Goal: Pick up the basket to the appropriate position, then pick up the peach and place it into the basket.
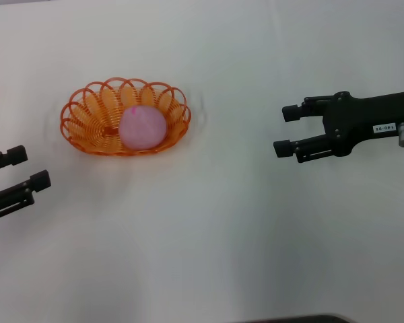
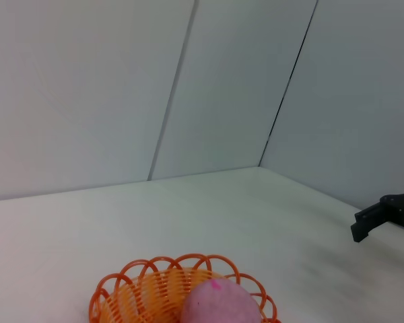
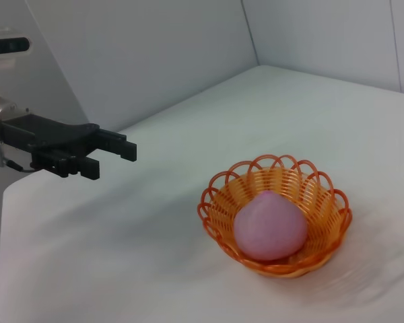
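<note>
Left gripper (image 1: 23, 168) at lower left frame edge, fingers spread, empty. Right gripper (image 1: 286, 130) mid right, fingers spread, empty. Upper left: peach (image 1: 142, 128) inside basket (image 1: 87, 108) on white table (image 1: 209, 235), bare tabletop all round.

Two matte black robot arms

The right gripper (image 1: 287, 130) carried a small white label; the left gripper (image 1: 28, 168) had blocky black fingertips.

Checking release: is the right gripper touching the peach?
Apart. Head view shows bare table between the right gripper, jaws open, and the peach in the basket.
</note>
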Available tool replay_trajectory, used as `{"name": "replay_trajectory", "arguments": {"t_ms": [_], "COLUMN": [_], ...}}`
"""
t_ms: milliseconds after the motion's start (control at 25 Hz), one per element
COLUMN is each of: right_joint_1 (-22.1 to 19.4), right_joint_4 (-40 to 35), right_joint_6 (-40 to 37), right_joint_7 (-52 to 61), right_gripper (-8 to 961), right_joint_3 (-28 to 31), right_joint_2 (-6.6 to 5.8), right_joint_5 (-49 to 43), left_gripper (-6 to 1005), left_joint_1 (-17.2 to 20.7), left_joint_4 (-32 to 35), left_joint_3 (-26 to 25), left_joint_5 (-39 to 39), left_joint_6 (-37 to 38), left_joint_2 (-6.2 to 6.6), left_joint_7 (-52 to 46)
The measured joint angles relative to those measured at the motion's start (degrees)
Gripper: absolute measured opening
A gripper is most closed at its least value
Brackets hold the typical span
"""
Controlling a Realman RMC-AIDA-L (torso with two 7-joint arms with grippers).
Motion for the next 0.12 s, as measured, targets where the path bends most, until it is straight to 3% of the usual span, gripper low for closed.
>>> {"name": "replay_trajectory", "arguments": {"t_ms": [120], "right_joint_1": [0.0], "right_joint_4": [0.0], "right_joint_6": [0.0], "right_joint_7": [0.0], "right_gripper": [899], "right_joint_3": [0.0], "right_joint_2": [0.07], "right_joint_5": [0.0], "left_gripper": [704], "left_joint_1": [0.0], "left_joint_4": [0.0], "left_joint_3": [0.0], "left_joint_5": [0.1], "left_joint_6": [0.0], "left_joint_2": [0.0], "left_joint_7": [0.0]}}
